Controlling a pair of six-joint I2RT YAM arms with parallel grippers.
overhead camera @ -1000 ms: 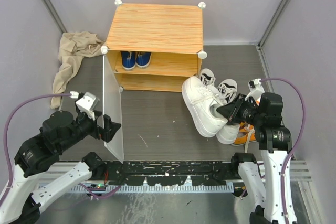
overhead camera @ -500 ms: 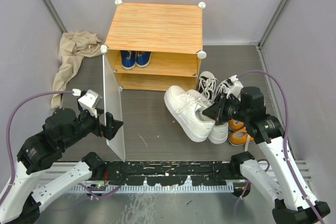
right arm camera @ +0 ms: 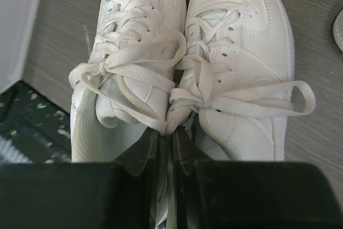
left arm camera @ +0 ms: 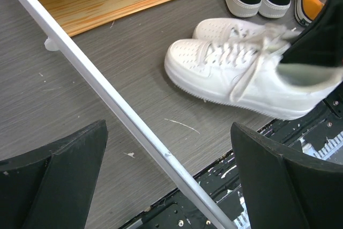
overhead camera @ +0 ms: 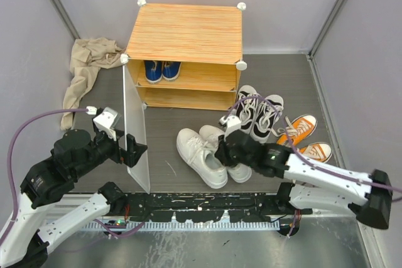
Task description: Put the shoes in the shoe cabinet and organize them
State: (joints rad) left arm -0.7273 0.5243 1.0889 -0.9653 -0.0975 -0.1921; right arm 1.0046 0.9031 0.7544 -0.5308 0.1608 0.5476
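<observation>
The shoe cabinet (overhead camera: 185, 32) stands at the back with its pale door (overhead camera: 135, 130) swung open toward me. Blue shoes (overhead camera: 162, 70) sit on its upper shelf. My right gripper (right arm camera: 172, 143) is shut on the inner collars of the white shoes (right arm camera: 161, 68), pinching the pair together. The pair (overhead camera: 204, 155) lies toes to the left in front of the cabinet; whether it touches the floor I cannot tell. Black high-tops (overhead camera: 257, 114) and orange shoes (overhead camera: 304, 136) stand to the right. My left gripper (left arm camera: 169, 186) is open, straddling the door's edge (left arm camera: 123, 111).
A beige cloth (overhead camera: 88, 70) lies crumpled on the floor left of the cabinet. Grey walls close in both sides. A black rail (overhead camera: 201, 208) runs along the near edge between the arm bases.
My right arm has swung left with the white pair, from beside the orange shoes to the floor in front of the cabinet, uncovering the black and orange pairs. The left arm barely moved.
</observation>
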